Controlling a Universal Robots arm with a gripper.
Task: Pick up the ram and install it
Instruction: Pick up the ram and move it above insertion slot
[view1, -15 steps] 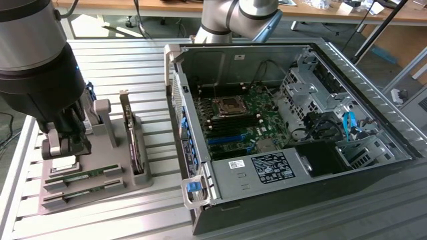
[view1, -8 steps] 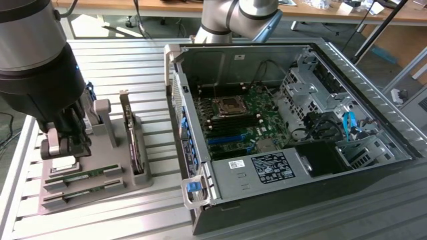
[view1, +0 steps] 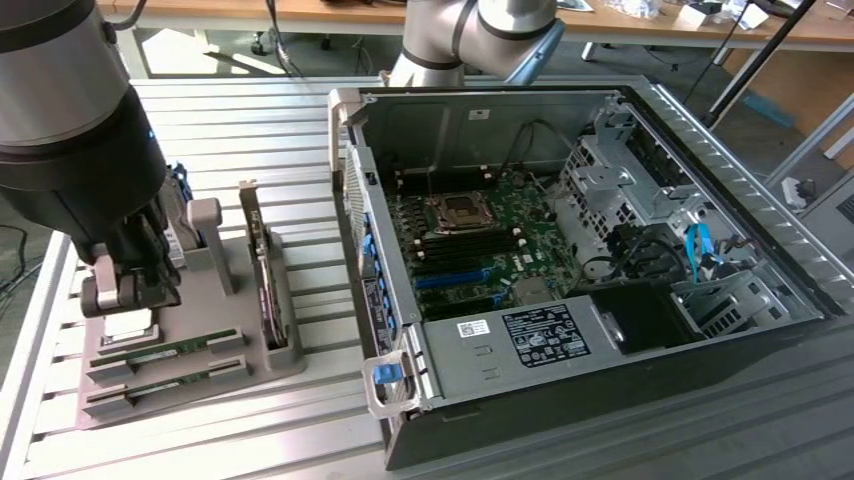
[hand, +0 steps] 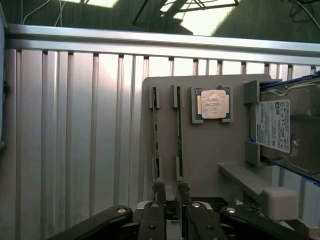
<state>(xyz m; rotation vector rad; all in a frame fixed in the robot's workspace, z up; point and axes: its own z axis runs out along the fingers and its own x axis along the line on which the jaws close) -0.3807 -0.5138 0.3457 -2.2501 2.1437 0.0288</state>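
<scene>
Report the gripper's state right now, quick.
Gripper: open, holding nothing, close to the ram sticks in the grey holder.

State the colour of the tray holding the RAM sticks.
Grey tray; the wrist view shows it best.

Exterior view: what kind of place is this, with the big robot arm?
Probably a robotics lab or workshop. A robot arm hangs over a ribbed metal table, an open computer case shows its motherboard, and a grey holder keeps spare parts ready.
</scene>
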